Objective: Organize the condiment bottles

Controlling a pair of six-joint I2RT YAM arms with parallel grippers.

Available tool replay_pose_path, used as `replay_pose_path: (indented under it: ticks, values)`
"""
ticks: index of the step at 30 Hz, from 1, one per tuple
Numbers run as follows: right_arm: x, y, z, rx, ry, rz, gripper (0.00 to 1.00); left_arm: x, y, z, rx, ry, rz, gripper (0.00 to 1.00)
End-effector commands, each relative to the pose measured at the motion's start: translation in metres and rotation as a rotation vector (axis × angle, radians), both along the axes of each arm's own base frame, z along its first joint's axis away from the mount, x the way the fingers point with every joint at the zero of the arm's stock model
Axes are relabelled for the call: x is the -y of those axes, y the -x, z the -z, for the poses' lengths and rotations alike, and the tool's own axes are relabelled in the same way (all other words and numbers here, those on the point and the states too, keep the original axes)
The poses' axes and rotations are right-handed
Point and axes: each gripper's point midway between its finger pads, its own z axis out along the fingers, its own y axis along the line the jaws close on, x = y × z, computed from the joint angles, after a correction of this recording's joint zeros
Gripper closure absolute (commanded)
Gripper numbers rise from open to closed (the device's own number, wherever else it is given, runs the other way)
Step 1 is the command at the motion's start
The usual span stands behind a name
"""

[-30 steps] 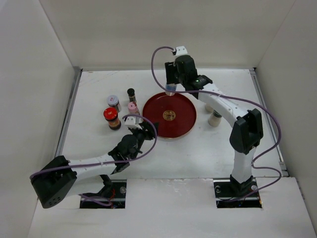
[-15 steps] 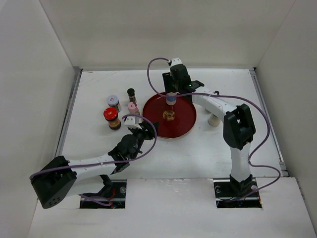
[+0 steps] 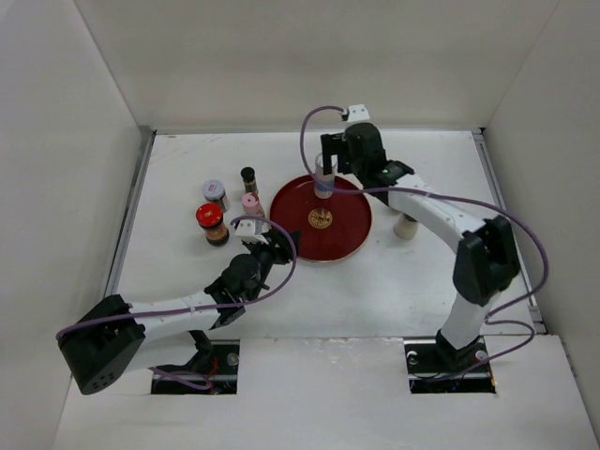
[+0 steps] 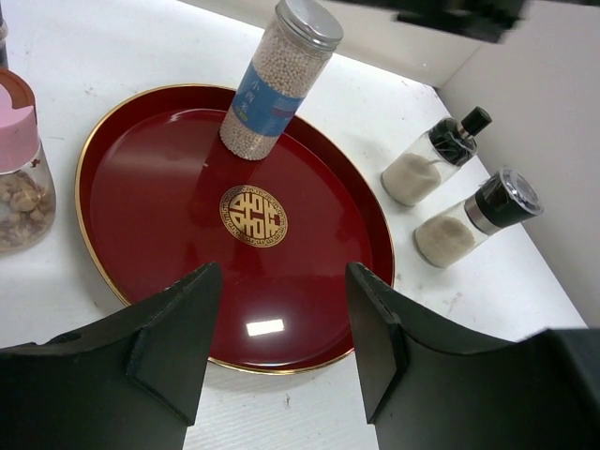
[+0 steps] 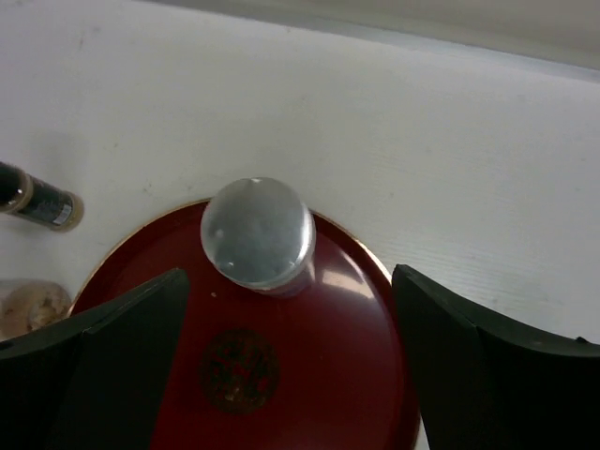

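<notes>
On the round dark-red tray, far side: white blue-banded cylinder is standing upright near the rim.
Right fingers: right gripper is hanging over that cylinder with its fingers standing wide apart and gripping nothing. The cylinder's silver lid is showing between them, nearer the view's left finger and touching neither.
Left fingers: left gripper is hovering at the tray's near-left edge, standing partly apart and holding nothing. The cylinder is sitting well beyond its tips.
Left of the tray: pink-capped jar, thin dark bottle, silver-lidded jar and red-capped dark jar are standing on the counter.
Right of the tray: black-topped bottle and grey-capped beige shaker are sitting side by side.
</notes>
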Motion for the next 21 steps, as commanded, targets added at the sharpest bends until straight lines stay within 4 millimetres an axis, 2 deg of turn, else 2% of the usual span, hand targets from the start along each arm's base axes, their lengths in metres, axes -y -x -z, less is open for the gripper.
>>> replay_pose_path:
  ticks: [1,3,7,10,13,18,21]
  values:
    - [0.054,0.006,-0.072,0.159,-0.108,0.146,0.04,0.000,0.000,-0.018,0.039,0.069,0.002,0.47]
    - [0.092,0.018,-0.061,0.147,-0.082,0.252,0.04,0.000,0.000,-0.018,0.040,0.070,0.002,0.47]
    - [0.169,0.042,-0.026,0.091,0.042,0.491,0.02,0.000,0.001,-0.020,0.042,0.075,0.004,0.47]
    - [0.208,0.057,0.006,0.026,0.134,0.597,0.00,0.000,0.001,-0.020,0.042,0.076,0.004,0.46]
    - [0.218,0.055,0.027,-0.039,0.120,0.592,0.00,-0.002,0.001,-0.020,0.042,0.076,-0.001,0.46]
    - [0.203,0.038,0.042,-0.104,0.007,0.491,0.00,0.000,0.002,-0.021,0.043,0.078,0.004,0.44]
    - [0.201,0.028,0.049,-0.124,-0.009,0.475,0.00,0.000,0.002,-0.022,0.045,0.080,0.005,0.44]
